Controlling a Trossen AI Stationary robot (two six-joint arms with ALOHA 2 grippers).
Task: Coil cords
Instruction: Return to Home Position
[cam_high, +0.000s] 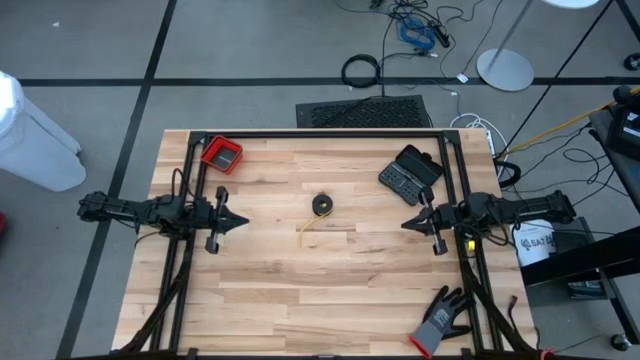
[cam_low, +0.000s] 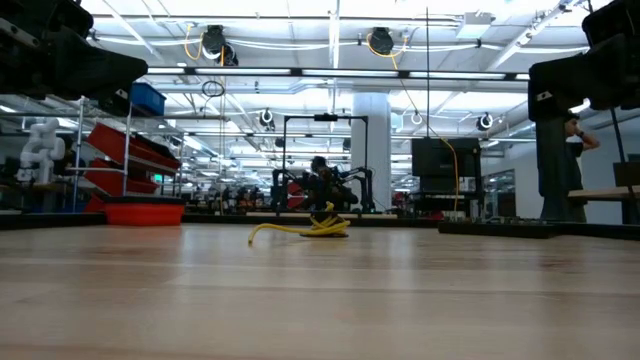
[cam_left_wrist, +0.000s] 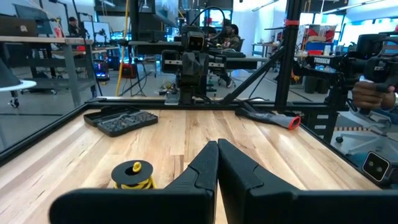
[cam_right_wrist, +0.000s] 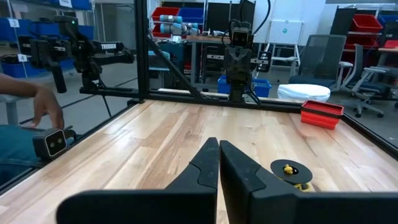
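The cords lie together at the middle of the table. A small black coil (cam_high: 322, 205) has yellow cord on it, and a loose yellow tail (cam_high: 304, 230) trails toward the near edge. The low view shows the pile (cam_low: 322, 226) resting on the wood. It also appears in the left wrist view (cam_left_wrist: 132, 175) and the right wrist view (cam_right_wrist: 291, 172). My left gripper (cam_high: 243, 222) hovers shut, level, at the table's left side, pointing toward the middle. My right gripper (cam_high: 405, 224) hovers shut at the right side, facing it. Neither touches the cords.
A red tray (cam_high: 222, 154) sits at the far left and an open black tool case (cam_high: 410, 173) at the far right. A grey-black glove (cam_high: 443, 318) lies at the near right corner. A black frame (cam_high: 320, 134) borders the table. A person's hand (cam_right_wrist: 46, 107) shows beyond the table's edge.
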